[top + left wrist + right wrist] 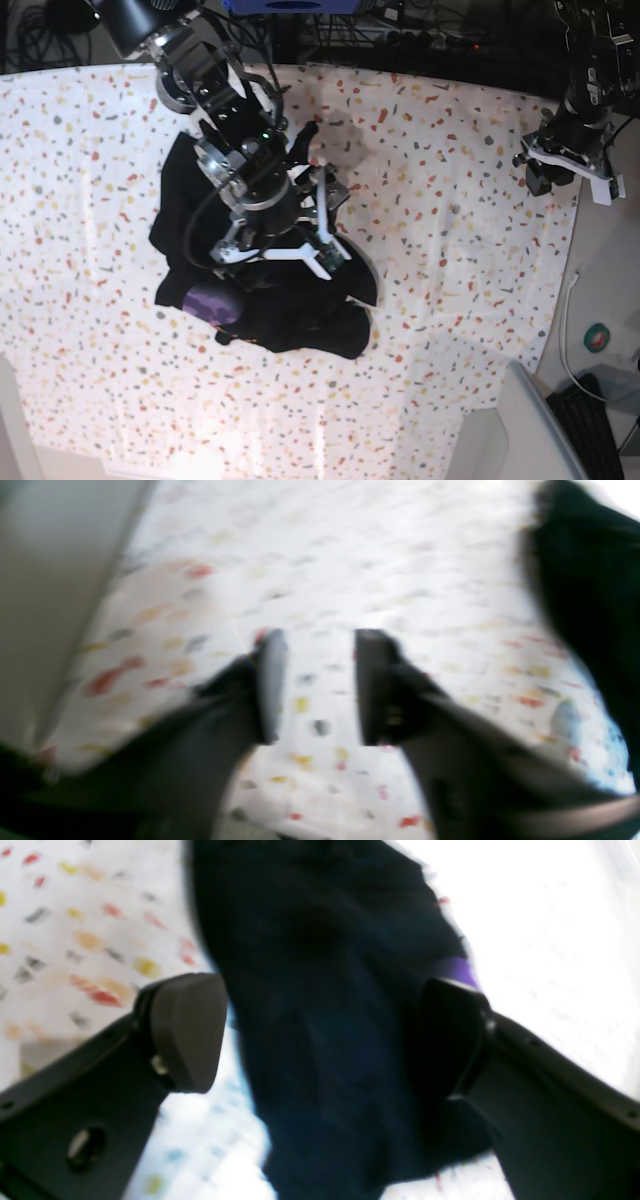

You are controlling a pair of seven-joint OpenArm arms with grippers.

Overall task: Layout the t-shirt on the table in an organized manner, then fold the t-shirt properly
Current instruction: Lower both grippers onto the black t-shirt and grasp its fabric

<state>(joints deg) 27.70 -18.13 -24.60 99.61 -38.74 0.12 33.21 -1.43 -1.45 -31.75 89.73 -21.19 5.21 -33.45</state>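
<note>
- The worktop (470, 250) is covered by a white cloth flecked with red, orange, yellow and grey, and it fills most of the base view.
- Dark equipment and cables are seen along the 12 o'clock edge; plain grey floor shows at the 4 to 5 o'clock corner, where a thin white cable (566, 330) and a small round object (598, 337) lie.
- The shirt (250, 300) is found crumpled in a black heap at about 9 o'clock from the centre of the base view, on the worktop.
- Its long axis runs roughly from 11 o'clock to 5 o'clock; which end is the neck cannot be told.
- A purple patch (212, 300) shows at the heap's 8 o'clock side.
- The right claw (285, 225) is held over the heap; in its wrist view the pads are spread wide with black cloth between them, one pad (187, 1032) standing clear of the cloth. Whether the other pad touches the cloth cannot be told.
- The left claw (560, 170) is placed at the 3 o'clock edge of the worktop, well apart from the shirt.
- In its blurred wrist view, its jaws are parted over bare cloth, nothing between them.
</note>
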